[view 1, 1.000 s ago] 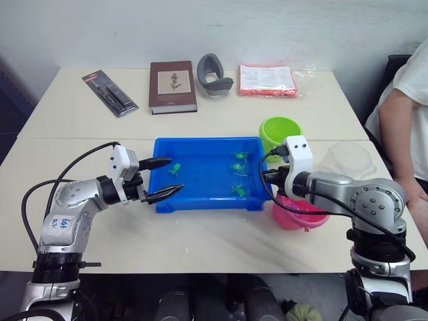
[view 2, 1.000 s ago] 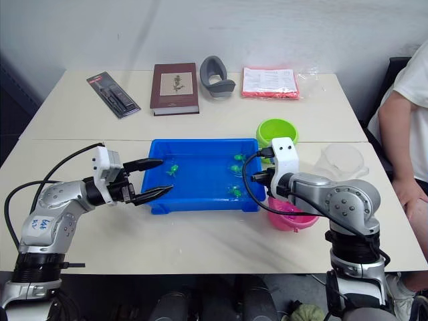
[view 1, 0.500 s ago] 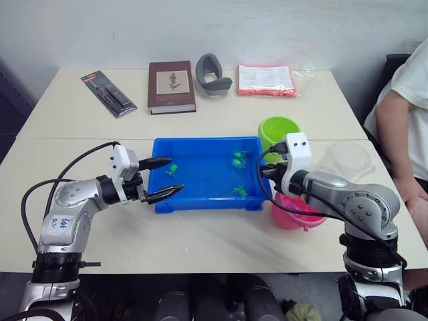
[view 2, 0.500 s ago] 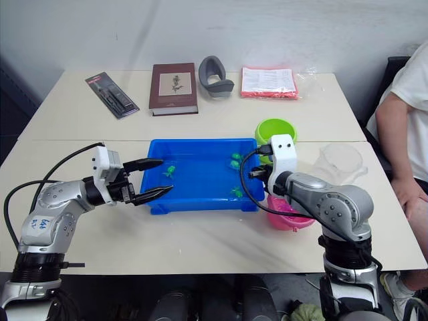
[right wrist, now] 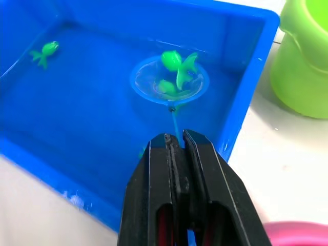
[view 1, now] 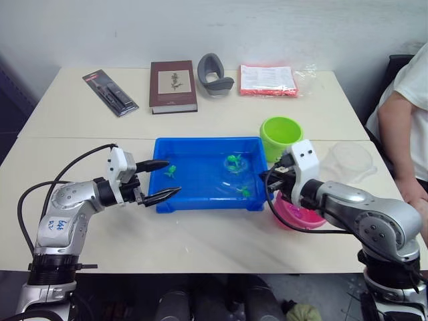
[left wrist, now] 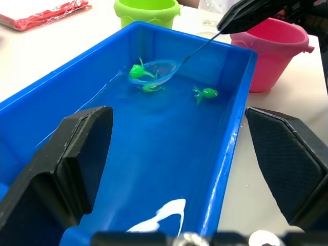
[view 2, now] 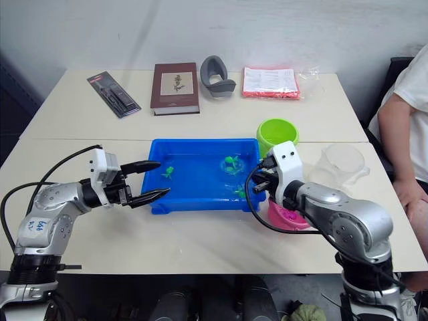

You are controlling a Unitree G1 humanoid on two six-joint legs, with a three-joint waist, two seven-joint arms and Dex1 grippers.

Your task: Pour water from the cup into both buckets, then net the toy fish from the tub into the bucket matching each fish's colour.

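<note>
We kept our right pincer (right wrist: 177,146) pinched on the net (right wrist: 169,80) handle, its hoop cupping a green fish (right wrist: 177,62) mid-tub (view 1: 200,200) at frame centre, while our left pincer (view 1: 160,179) stayed spread by the tub's left wall.

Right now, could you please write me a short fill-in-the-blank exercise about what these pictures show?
1. The right pincer is shut on the stick of the ____.
2. The net sits inside the ____ tub.
3. The fish at the net's hoop is ____ in colour.
4. The left pincer, at the tub's end, is ____.

Missing words: net; blue; green; open
</note>
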